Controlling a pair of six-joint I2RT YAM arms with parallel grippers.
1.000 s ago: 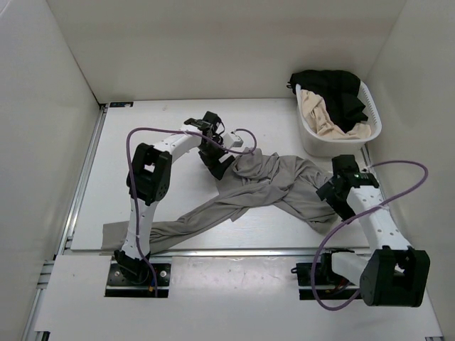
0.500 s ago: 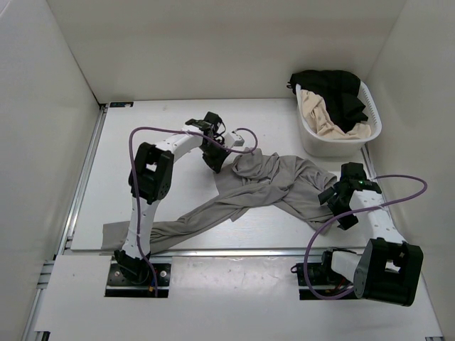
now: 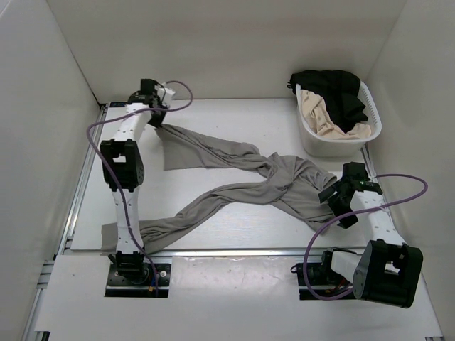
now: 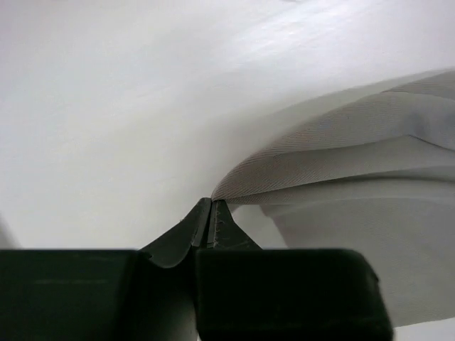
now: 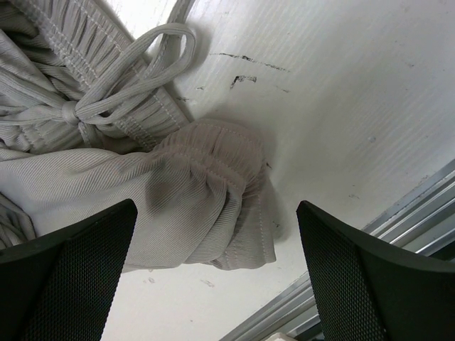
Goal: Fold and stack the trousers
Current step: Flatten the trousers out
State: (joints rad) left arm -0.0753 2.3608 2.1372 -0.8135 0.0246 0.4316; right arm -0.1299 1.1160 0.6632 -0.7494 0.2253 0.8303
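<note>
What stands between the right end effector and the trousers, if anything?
Nothing visible does. The open right end effector hovers directly over a bunched part of the trousers, with no other thing between them.

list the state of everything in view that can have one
trousers, unfolded, sprawled flat and twisted
left pincer, shut on a trousers edge
right pincer, open above the waistband
laundry basket, upright, holding clothes
black garment, heaped on top
beige garment, crumpled beneath it
</note>
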